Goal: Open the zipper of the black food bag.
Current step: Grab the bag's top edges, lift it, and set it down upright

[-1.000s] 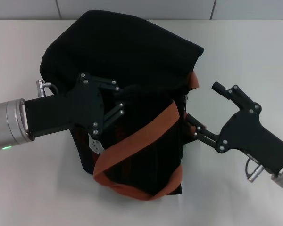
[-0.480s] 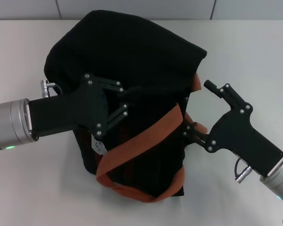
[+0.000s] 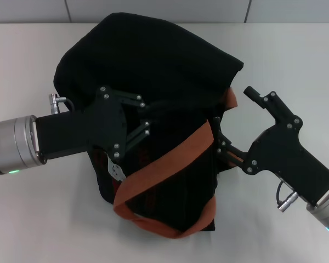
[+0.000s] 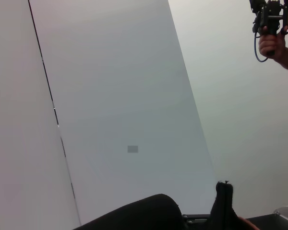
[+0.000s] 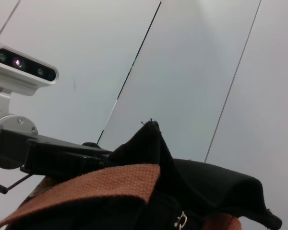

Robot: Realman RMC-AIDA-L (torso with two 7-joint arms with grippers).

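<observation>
The black food bag [image 3: 153,60] lies slumped on the table, its orange-brown straps [image 3: 164,164] looping across the near end. My left gripper [image 3: 145,116] comes in from the left with its fingers pinched into the bag's top fabric. At the bag's right edge my right gripper [image 3: 233,116] is open: one finger [image 3: 223,146] rests against the bag's side and the other finger [image 3: 253,94] stands free above the table. The zipper's small silver pull tab [image 5: 181,220] shows in the right wrist view, close under the black fabric [image 5: 206,187]. In the head view the zip line is lost in the black cloth.
A pale tabletop [image 3: 38,219] surrounds the bag, with a grey wall [image 3: 153,8] along its far edge. The right wrist view shows my left arm [image 5: 48,153] across the bag and the left wrist camera [image 5: 21,64] above it. A person's hand holding a device [image 4: 271,28] appears in the left wrist view.
The right gripper pushed in against the bag's right edge, then swung slightly up and back. The left gripper and the bag crept a little to the right.
</observation>
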